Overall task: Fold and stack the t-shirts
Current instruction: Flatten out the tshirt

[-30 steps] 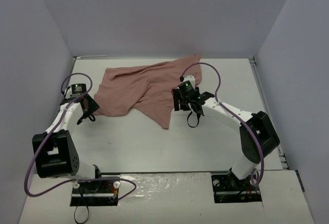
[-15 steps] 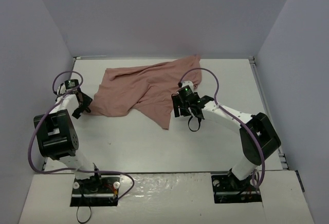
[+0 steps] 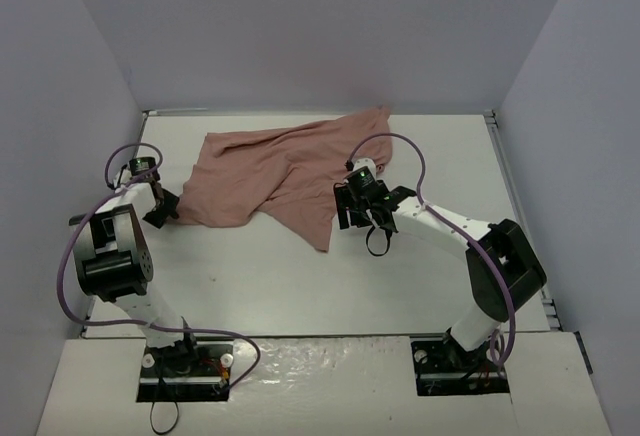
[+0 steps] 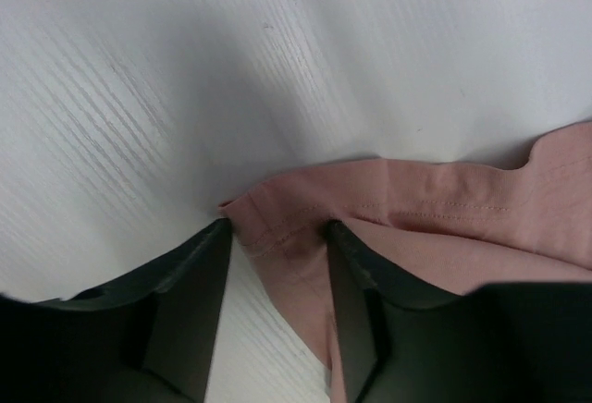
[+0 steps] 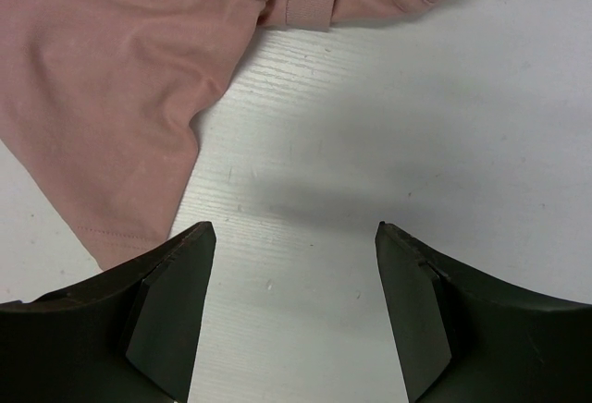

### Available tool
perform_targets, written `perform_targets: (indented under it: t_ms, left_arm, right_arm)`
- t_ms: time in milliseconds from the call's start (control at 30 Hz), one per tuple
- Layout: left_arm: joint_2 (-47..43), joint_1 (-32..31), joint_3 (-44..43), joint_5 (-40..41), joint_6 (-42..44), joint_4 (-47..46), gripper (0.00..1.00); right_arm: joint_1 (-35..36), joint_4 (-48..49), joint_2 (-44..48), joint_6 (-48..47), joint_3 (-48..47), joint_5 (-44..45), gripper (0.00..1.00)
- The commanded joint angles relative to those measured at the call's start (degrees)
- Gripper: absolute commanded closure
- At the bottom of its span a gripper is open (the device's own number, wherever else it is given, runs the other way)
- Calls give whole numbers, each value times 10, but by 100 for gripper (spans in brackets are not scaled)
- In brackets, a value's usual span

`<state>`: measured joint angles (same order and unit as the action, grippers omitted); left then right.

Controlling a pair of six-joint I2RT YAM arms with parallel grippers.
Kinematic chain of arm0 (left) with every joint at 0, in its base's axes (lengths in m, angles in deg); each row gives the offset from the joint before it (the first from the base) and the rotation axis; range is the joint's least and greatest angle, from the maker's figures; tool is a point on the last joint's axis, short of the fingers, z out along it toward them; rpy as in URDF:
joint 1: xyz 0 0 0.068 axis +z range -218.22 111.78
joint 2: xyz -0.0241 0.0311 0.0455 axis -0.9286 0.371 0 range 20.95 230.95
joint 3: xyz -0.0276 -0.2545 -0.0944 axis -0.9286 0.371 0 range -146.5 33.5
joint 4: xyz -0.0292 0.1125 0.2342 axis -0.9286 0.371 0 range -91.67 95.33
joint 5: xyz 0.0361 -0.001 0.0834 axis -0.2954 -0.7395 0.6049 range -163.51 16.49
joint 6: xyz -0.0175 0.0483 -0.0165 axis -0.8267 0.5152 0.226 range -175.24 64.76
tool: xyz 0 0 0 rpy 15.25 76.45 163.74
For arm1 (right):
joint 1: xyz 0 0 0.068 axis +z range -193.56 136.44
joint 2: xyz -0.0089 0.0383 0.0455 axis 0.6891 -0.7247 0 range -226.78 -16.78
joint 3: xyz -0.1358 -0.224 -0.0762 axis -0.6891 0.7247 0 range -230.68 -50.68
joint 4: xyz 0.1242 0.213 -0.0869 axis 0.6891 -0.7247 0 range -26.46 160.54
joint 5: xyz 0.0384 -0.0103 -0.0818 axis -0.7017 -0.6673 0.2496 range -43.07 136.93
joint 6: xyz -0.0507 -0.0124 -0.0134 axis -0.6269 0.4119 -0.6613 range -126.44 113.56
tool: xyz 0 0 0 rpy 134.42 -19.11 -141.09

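left arm has swung outward to the left side of the white table [image 3: 300, 276] over the last second, and its elbow block has drawn up closer to the wrist. over the same second the left gripper [image 4: 276, 227] has narrowed its jaws. they now straddle the stitched hem corner at the left end of the dusty-pink short-sleeved cloth t-shirt [image 3: 270, 171]. jaws stand part-way apart with the bunched corner between them, the cloth reaching both fingers [image 4: 185, 301]; not yet seen pressed flat on it. judgement: the first corner pick is in hand and folding proper has not begun. the garment lies crumpled and spread across the far middle of the table, one pointed flap trailing toward the near side, unfolded. right arm has shifted only slightly; it reaches forward, forearm low, wrist pitched down. right gripper [image 5: 294, 227] is spread wide above bare table just beside that flap, touching no cloth and holding nothing. left wrist is angled steeply down at the table edge of the cloth. no second garment is visible.
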<state>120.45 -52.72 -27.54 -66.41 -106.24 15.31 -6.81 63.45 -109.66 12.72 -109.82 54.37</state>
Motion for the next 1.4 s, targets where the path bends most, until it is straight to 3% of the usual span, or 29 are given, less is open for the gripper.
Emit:
perform_targets:
  t_ms: [0, 233, 300, 400, 500, 833, 967, 1200, 1367]
  left_arm:
    - [-25, 10, -4, 6, -9, -21, 64]
    - [-39, 19, 32, -2, -13, -35, 74]
    - [-41, 21, 39, -6, -16, -36, 69]
    - [-41, 21, 42, -6, -17, -39, 54]
    - [-39, 22, 39, -10, -21, -44, 48]
    - [-27, 24, 1, -16, -42, -36, 48]
    - [-3, 23, 2, -23, -50, -41, 59]
    - [3, 23, 14, -30, -43, -58, 98]
    - [-16, 24, 21, -39, -27, -67, 100]
  right_arm:
    - [2, 7, 10, -5, -2, -1, 32]
    - [2, 8, 7, -3, 1, -5, 32]
    - [2, 8, 7, -4, 2, -5, 32]
    - [4, 8, 8, -4, 1, -6, 32]
    - [7, 8, 9, -4, 3, -5, 32]
    - [12, 8, 9, -3, 2, -8, 32]
    - [15, 8, 5, -2, -1, -14, 32]
    - [36, 7, -8, 27, -4, -28, 32]
    - [66, 8, -29, 60, -9, -26, 32]
